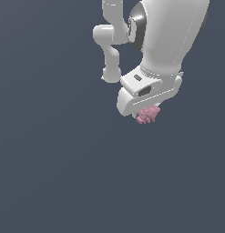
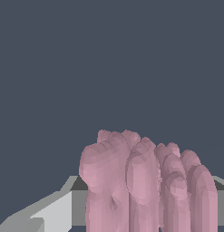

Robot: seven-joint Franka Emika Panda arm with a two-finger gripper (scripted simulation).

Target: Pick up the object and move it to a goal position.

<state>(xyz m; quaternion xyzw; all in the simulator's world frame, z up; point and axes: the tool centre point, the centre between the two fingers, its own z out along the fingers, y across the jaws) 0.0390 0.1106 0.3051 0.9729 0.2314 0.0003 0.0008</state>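
Wrist view: clump (image 2: pixel 145 186) fills the gap between our fingers (image 1: pixel 145 111), clamped on it, apparently airborne. We judge transport under way; next, carry it to goal, which isn't visible.

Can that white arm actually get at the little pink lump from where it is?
Probably yes. The pink lump sits right under the tool, seemingly already between its fingers, and fills the lower middle of the wrist view. Nothing else is near, though the fingers themselves are partly hidden.
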